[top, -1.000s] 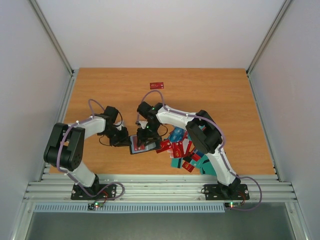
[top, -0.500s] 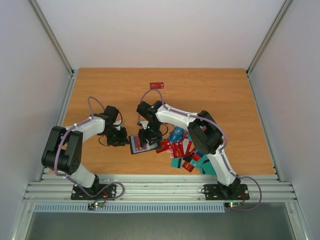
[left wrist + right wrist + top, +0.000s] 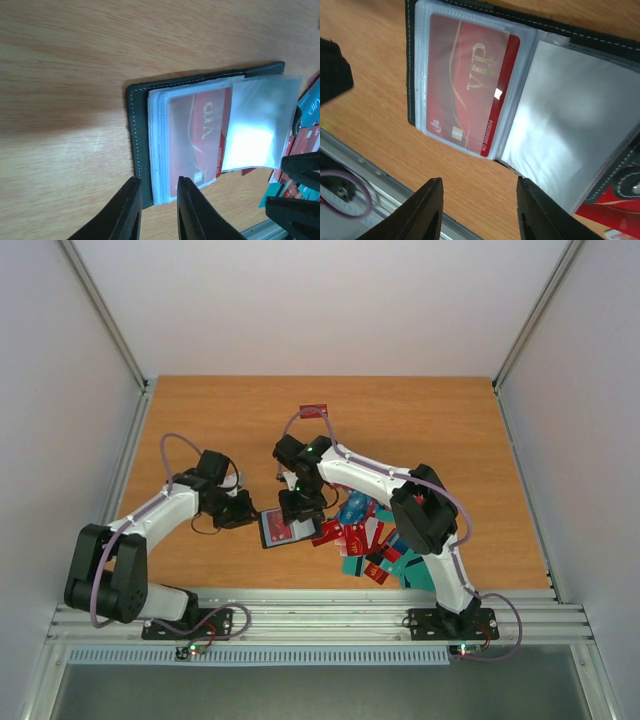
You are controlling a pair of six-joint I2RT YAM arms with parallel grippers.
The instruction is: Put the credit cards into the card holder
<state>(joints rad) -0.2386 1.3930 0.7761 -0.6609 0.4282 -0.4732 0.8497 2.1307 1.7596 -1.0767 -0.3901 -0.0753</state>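
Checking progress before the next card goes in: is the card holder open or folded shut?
Open. The card holder lies spread, its clear sleeves exposed, with a red VIP card visible in one sleeve.

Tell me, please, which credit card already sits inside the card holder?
The red VIP card, sleeved in the open card holder; the other cards lie loose on the table.

**3 cams, all on 1 wallet**

Top cam sits high behind the arm bases (image 3: 190, 622), which show at 6 o'clock, looking down over the whole table (image 3: 200, 420). Both wrist cams hover super close, facing down. All 3 share the open card holder (image 3: 135, 130) and its red VIP card (image 3: 465, 85).
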